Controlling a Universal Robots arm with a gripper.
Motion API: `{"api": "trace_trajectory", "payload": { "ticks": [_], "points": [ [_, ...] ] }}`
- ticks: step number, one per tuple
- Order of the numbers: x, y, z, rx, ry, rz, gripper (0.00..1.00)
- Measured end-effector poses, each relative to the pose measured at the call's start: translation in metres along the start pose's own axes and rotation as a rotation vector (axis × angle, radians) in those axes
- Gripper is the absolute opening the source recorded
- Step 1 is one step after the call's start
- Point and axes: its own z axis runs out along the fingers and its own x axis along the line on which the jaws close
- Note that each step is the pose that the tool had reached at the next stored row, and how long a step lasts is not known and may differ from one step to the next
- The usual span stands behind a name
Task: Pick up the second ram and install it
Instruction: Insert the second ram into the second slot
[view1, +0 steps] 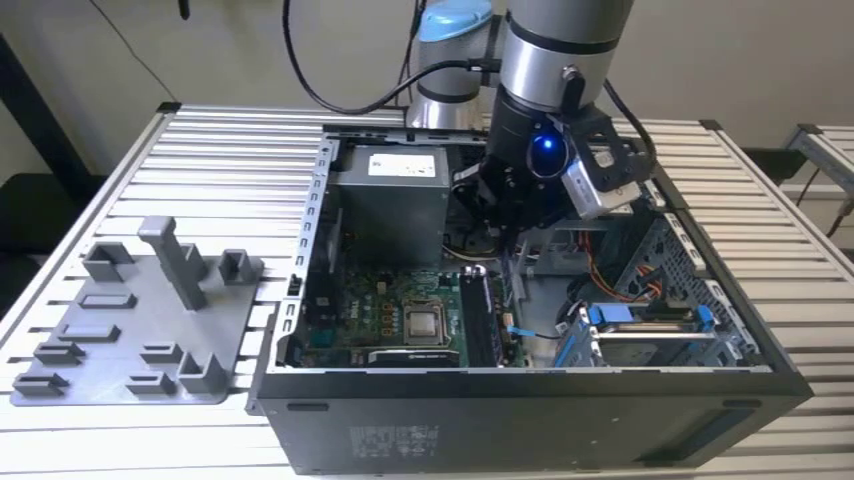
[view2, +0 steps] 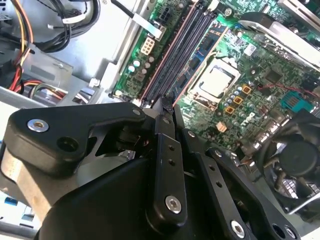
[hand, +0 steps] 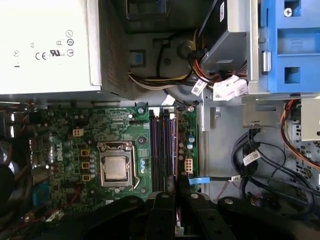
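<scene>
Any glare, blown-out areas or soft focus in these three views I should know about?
First wrist view: the power supply face is blown out near white, the motherboard is evenly lit. Second wrist view: the gripper linkage up close is dark and soft, the CPU lid catches glare. Exterior view: a blue light on the wrist blooms, and the case interior is shadowed.

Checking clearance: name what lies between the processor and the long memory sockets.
In the first wrist view, a narrow strip of green board with small capacitors separates the processor from the memory sockets.
</scene>
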Motion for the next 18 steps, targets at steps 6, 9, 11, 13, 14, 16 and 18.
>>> {"api": "trace_trajectory", "payload": {
  "ticks": [6,9,11,13,14,16,18],
  "points": [
    [-0.0003,-0.0001,0.0070,0.0090,-0.0016,0.000,0.14],
    [0.0014,-0.0002,0.0124,0.0100,-0.0017,0.000,0.14],
    [0.0019,-0.0008,0.0161,0.0101,-0.0017,-0.005,0.14],
    [0.0029,-0.0014,0.0197,0.0101,-0.0015,-0.009,0.14],
    [0.0038,-0.0016,0.0215,0.0100,-0.0015,-0.009,0.14],
    [0.0047,-0.0017,0.0247,0.0105,-0.0014,-0.009,0.14],
    [0.0054,-0.0018,0.0283,0.0114,-0.0015,-0.010,0.14]
  ]
}}
